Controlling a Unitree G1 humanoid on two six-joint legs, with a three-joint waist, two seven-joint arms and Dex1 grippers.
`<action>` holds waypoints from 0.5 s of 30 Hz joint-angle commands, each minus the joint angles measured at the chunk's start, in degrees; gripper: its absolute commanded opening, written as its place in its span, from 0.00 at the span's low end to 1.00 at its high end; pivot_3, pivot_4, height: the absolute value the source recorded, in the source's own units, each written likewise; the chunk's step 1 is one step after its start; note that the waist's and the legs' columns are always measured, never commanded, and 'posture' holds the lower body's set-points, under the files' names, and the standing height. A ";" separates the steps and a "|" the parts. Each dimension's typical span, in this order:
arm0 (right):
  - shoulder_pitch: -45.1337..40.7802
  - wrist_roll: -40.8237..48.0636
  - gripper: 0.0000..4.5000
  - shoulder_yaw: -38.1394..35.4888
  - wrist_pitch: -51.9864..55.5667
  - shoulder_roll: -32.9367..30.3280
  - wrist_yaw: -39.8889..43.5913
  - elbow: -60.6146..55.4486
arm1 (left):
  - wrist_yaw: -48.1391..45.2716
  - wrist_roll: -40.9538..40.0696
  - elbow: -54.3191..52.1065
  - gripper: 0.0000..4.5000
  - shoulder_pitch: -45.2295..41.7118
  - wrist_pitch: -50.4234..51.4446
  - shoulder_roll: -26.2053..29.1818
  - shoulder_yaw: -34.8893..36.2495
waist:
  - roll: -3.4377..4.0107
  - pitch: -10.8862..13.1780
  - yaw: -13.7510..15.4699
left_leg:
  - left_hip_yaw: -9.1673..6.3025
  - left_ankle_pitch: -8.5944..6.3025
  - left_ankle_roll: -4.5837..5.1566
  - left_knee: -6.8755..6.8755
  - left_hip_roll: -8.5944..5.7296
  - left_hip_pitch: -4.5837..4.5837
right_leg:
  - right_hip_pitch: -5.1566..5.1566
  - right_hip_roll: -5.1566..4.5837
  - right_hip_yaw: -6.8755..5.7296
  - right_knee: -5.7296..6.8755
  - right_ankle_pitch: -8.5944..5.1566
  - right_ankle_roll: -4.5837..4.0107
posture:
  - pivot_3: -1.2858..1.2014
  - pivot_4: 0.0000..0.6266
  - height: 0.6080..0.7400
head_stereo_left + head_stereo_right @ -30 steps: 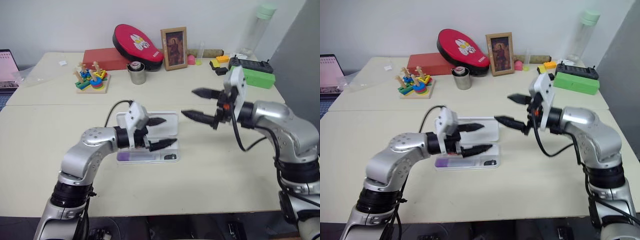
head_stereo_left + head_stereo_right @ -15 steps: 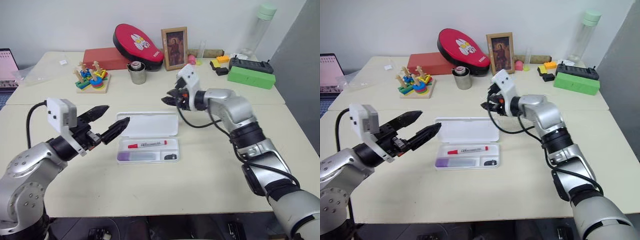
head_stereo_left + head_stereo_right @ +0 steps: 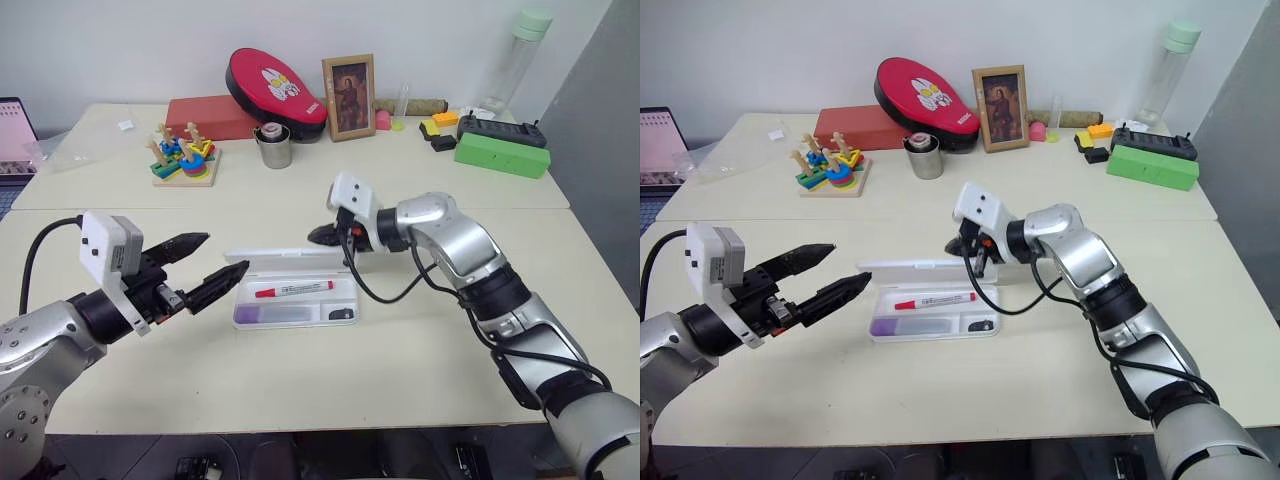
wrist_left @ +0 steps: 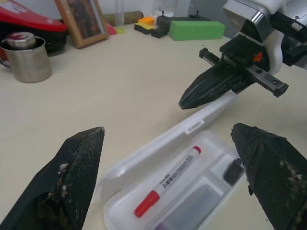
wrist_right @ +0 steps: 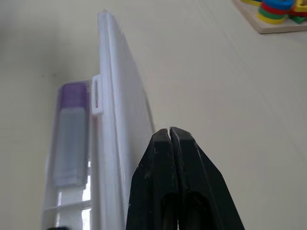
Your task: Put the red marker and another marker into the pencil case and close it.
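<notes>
- Lying in the tray of the pencil case point(image 3: 295, 301), centre of the frame, are the red marker point(image 3: 292, 289) and, along the front row, the purple-capped marker point(image 3: 272, 314).
- Lid point(image 3: 290, 256) stands partly raised.
- Right gripper point(image 3: 322, 235), fingers clenched together, sits against the lid's back.
- Left gripper point(image 3: 205, 260), lower left, hangs with fingers spread, grasping nothing.

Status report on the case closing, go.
Left gripper open, clear of the pencil case. Right gripper shut, tips behind the half-raised lid. Red marker and purple marker both in tray. Nothing blocking.
</notes>
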 commanded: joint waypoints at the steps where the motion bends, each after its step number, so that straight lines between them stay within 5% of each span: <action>1: 2.52 -1.18 0.01 3.69 -0.08 -2.35 4.03 -7.63 | -3.79 -1.84 -1.39 1.00 2.33 -0.49 2.59 0.24 | 0.00 0.00 0.08 | 0.01 0.00 0.00 0.00 0.00 0.00 | -0.01 0.00 0.02 0.00 0.00 0.00 | 0.52 0.24 1.00; 10: 7.45 -7.84 0.01 9.75 -1.32 -3.05 2.96 -5.54 | -7.95 -1.05 -0.26 1.00 4.89 -1.50 5.90 -0.53 | -0.04 -0.02 0.26 | 0.07 -0.01 0.00 -0.01 0.01 0.00 | -0.04 0.00 0.06 -0.03 -0.03 -0.02 | 0.52 0.24 1.00; 15: 8.63 -1.98 0.01 2.49 -0.07 -1.64 3.18 -6.82 | -5.51 0.76 1.23 1.00 2.75 -2.08 5.18 -2.38 | -0.05 -0.03 0.37 | 0.06 -0.01 0.00 0.00 0.01 0.05 | -0.01 0.00 0.05 -0.02 -0.02 -0.01 | 0.52 0.24 1.00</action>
